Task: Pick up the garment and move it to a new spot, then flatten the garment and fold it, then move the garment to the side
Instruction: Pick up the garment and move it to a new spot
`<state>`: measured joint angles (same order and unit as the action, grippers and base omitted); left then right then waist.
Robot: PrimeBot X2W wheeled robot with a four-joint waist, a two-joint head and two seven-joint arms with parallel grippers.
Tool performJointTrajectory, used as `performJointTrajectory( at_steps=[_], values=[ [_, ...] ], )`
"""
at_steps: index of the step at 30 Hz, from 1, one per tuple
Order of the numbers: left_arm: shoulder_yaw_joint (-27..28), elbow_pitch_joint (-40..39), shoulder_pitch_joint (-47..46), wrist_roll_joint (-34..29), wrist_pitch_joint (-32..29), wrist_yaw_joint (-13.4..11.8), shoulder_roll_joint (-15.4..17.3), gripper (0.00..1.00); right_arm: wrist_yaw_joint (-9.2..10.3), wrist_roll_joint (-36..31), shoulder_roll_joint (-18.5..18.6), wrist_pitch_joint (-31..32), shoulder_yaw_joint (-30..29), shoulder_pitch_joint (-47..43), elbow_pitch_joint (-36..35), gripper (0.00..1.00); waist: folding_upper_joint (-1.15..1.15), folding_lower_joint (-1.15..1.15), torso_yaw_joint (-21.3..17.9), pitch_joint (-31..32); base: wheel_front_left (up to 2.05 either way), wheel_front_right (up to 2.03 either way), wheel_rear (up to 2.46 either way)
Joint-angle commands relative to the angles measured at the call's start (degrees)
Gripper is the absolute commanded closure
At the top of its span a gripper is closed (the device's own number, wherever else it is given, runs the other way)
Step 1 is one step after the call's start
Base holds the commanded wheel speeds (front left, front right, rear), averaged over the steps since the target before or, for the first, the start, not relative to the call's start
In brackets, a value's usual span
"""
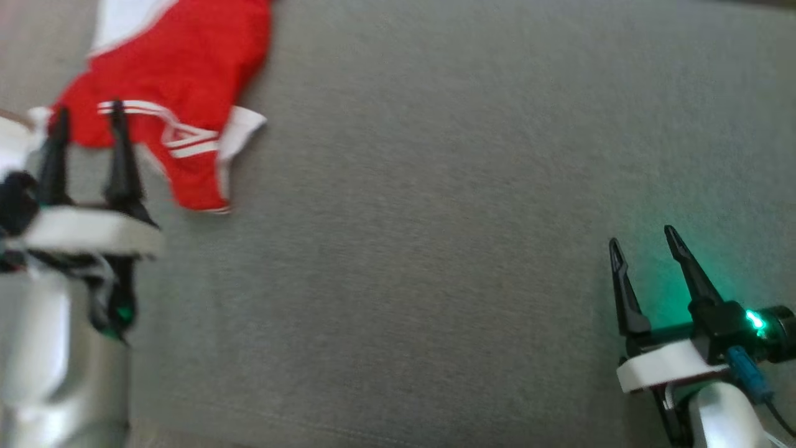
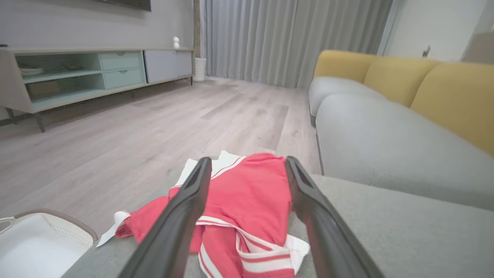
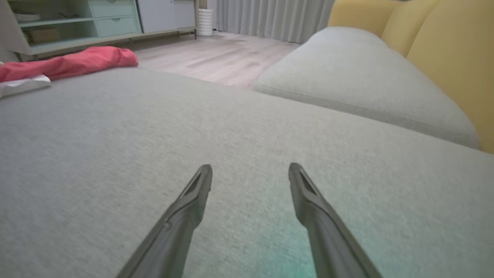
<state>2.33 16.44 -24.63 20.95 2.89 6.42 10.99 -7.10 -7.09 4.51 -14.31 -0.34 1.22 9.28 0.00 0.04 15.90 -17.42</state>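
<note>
Stretching across the head view, a grey sofa seat (image 1: 435, 249) is seen, with yellow backrests (image 2: 444, 88) shown behind it in the left wrist view. Pale wooden floor (image 2: 135, 123) is seen beyond the seat's edge, closed off by a grey curtain (image 2: 270, 34) and a long low cabinet (image 2: 77, 73) against the wall. A red garment (image 1: 168, 68) with white stripes and white trim is found crumpled on the seat, at the upper left of the head view, close to the edge that borders the floor. A white basket (image 2: 42, 239) with a brown rim is seen beside the seat at the lower left of the left wrist view. The left gripper (image 1: 89, 112) is held at the garment's near edge with its fingers spread apart and nothing between them; in the head view its tips are overlapped with the red cloth, though whether the cloth is touched cannot be told. In the left wrist view the garment is framed between the two fingers, lying just past them. The right gripper (image 1: 642, 236) is held over bare seat at the lower right, well apart from the garment, likewise spread wide and empty. A green light (image 1: 755, 322) is lit on its wrist, and a green glow is cast on the cloth beside it.
</note>
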Motion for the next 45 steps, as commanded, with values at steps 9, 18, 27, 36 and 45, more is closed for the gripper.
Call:
performJointTrajectory(
  at_steps=[9,18,27,36,45],
  values=[
    [2.79,21.80,-14.92,1.32,-14.95,-3.29,7.11,0.00,-0.39,-0.17,0.24,-0.65,1.84,1.50,-1.83,0.00,0.00,-0.04,-11.50,-6.65,0.00,0.00,0.00],
    [1.91,34.14,-17.91,0.37,-17.86,-6.17,8.08,1.00,-0.39,0.09,0.62,-0.66,1.74,1.02,-2.25,0.00,0.00,-0.04,-13.30,-6.45,0.00,0.00,0.00],
    [1.86,34.45,-20.48,1.73,-11.85,-2.78,8.59,1.00,-0.39,1.44,-0.18,-0.67,2.58,0.56,-0.37,0.00,0.00,-0.04,-11.54,-1.90,0.00,0.00,0.00],
    [-2.58,20.63,-19.55,2.20,-10.83,0.47,9.38,1.00,-0.39,3.36,-1.30,-0.68,3.79,0.44,1.91,0.00,0.00,-0.04,-11.55,5.21,0.00,0.00,0.00],
    [-7.23,-9.38,-10.11,9.76,-22.64,0.95,8.03,1.00,-0.39,7.28,-1.61,-0.68,4.80,-0.13,2.77,0.00,0.00,-0.04,-15.95,9.37,0.00,0.00,0.00]
  ],
)
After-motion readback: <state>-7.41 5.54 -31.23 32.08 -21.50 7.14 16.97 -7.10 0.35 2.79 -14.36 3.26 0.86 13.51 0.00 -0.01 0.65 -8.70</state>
